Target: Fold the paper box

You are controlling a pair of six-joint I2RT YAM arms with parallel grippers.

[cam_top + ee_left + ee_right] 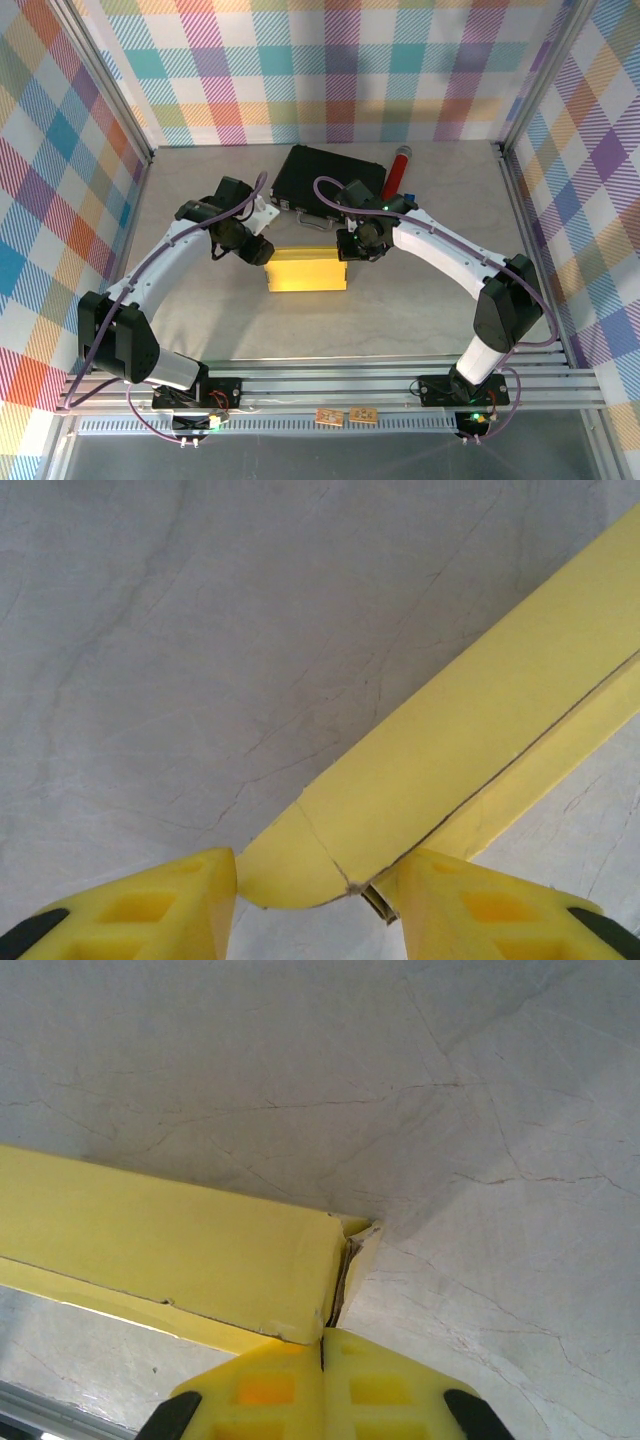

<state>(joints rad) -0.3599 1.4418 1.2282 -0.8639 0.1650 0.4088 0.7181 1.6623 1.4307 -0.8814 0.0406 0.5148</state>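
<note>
The paper box (305, 270) is bright yellow and stands upright in the middle of the table. My left gripper (262, 252) is at its left end and my right gripper (345, 247) at its right end. In the left wrist view the box (480, 720) runs to the upper right. Its rounded end flap (290, 865) sits between the spread fingers of my open left gripper (320, 880). In the right wrist view my right gripper (322, 1335) is shut, its tips against the box's (170, 1245) end corner. A small flap (362, 1250) stands slightly ajar there.
A black hard case (330, 172) lies just behind the box, close to both wrists. A red cylinder (398, 172) leans at its right end. Checked walls enclose the grey table (200, 330) on three sides, and an aluminium rail runs along the near edge.
</note>
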